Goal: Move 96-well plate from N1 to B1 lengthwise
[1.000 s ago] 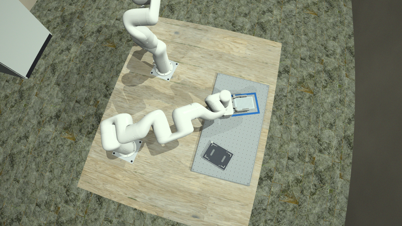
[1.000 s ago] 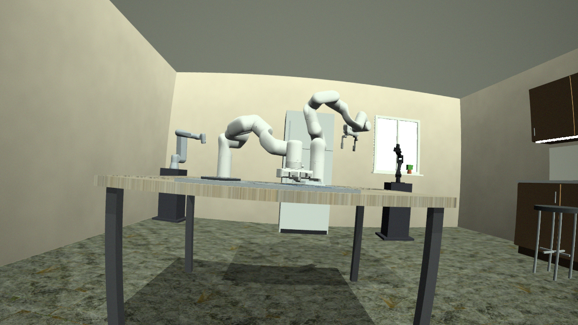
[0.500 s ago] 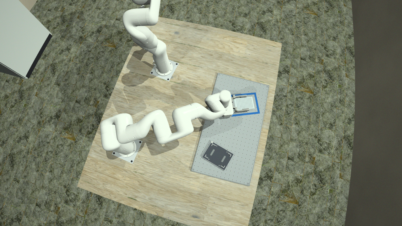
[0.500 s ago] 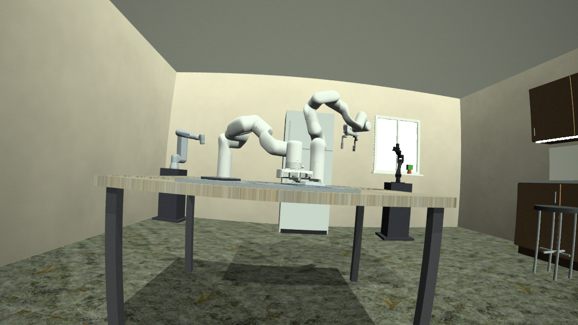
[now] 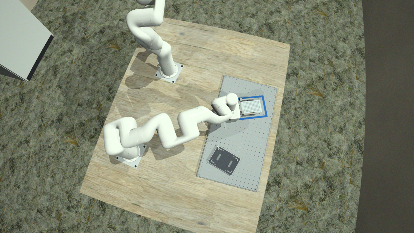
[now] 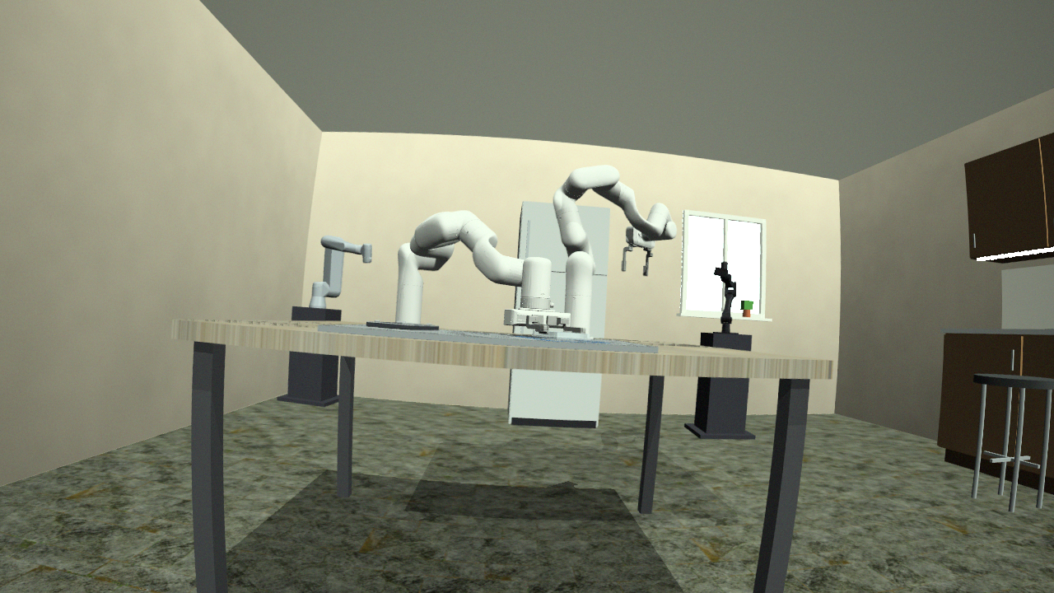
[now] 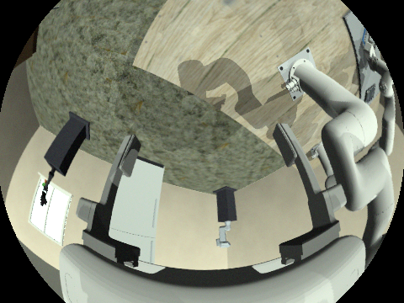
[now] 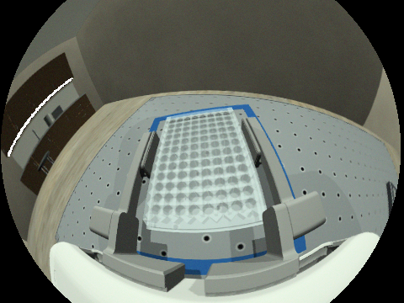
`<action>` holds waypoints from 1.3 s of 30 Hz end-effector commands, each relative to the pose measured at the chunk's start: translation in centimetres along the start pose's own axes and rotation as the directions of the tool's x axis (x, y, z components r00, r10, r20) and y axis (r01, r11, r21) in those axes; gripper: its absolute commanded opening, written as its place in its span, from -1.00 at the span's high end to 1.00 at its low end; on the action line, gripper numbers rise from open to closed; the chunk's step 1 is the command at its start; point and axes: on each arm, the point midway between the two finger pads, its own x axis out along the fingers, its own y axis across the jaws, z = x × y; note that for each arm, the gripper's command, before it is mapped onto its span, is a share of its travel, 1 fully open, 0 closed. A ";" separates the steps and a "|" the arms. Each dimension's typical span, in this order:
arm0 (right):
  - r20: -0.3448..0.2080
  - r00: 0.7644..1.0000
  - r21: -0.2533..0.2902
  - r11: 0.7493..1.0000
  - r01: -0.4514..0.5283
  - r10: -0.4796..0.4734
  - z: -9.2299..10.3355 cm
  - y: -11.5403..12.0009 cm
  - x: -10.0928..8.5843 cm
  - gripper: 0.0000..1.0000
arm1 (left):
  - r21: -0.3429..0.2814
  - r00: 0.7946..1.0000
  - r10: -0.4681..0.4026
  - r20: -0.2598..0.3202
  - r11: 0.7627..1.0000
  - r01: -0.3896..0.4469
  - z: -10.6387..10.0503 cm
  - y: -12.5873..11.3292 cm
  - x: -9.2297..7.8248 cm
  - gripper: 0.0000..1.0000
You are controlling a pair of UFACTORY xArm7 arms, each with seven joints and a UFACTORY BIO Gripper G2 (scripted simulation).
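We see the plate (image 5: 251, 106) (image 8: 204, 168) inside the blue outline (image 5: 265, 106) (image 8: 198, 268), on the side of the board (image 5: 243, 144) (image 8: 345, 160) that is away from the nest (image 5: 224, 160) (image 6: 401, 325). Its long side goes the same way as the long side of the outline, and in the right wrist view we see tape beyond its far end and also before its near end. The plate looks level and very low over the board, but we cannot tell if its bottom touches there.

The right gripper (image 5: 251, 106) (image 6: 541, 325) (image 8: 200, 135) is low at the outline, and its jaws are a little open around the plate, one finger along each long side. So we have the release now, and the right arm (image 5: 170, 130) (image 6: 456, 221) is reaching across the table (image 5: 202, 199) (image 6: 501, 353) to this place.

The left gripper (image 6: 635, 269) (image 7: 208, 145) has its jaws wide apart, with nothing between them. We see it high up and well apart from the plate, and the left arm (image 5: 144, 17) (image 6: 593, 176) (image 7: 353, 126) is bent away from the board. The nest lies flat on the other part of the board, with no plate in it, and it is turned at an angle to the outline.

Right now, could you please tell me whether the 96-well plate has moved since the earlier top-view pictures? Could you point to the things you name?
No. In the top view, the 96-well plate (image 5: 251, 106) (image 6: 578, 335) (image 8: 204, 168) shows no visible shift in any direction against the blue taped outline (image 5: 265, 106) (image 7: 364, 37) (image 8: 198, 267).
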 end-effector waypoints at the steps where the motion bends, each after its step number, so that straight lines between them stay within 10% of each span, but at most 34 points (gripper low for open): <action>1: 0.006 1.000 0.002 1.000 0.000 0.000 0.3 0.0 0.1 1.00 | 0.000 1.000 0.003 0.001 1.000 -0.003 0.0 0.1 -0.1 -1.00; 18: 0.006 1.000 0.002 1.000 0.000 0.000 0.1 0.0 0.2 1.00 | 0.000 1.000 0.003 0.001 1.000 -0.003 0.0 0.1 -0.1 -1.00; 19: 0.006 1.000 0.002 1.000 0.000 0.000 0.1 0.0 0.2 0.25 | 0.000 1.000 0.003 0.001 1.000 -0.003 0.0 0.1 -0.1 -1.00; 39: 0.006 1.000 0.002 1.000 0.000 0.000 0.1 0.0 0.2 0.25 | 0.000 1.000 0.003 0.001 1.000 -0.003 0.0 0.1 -0.1 -1.00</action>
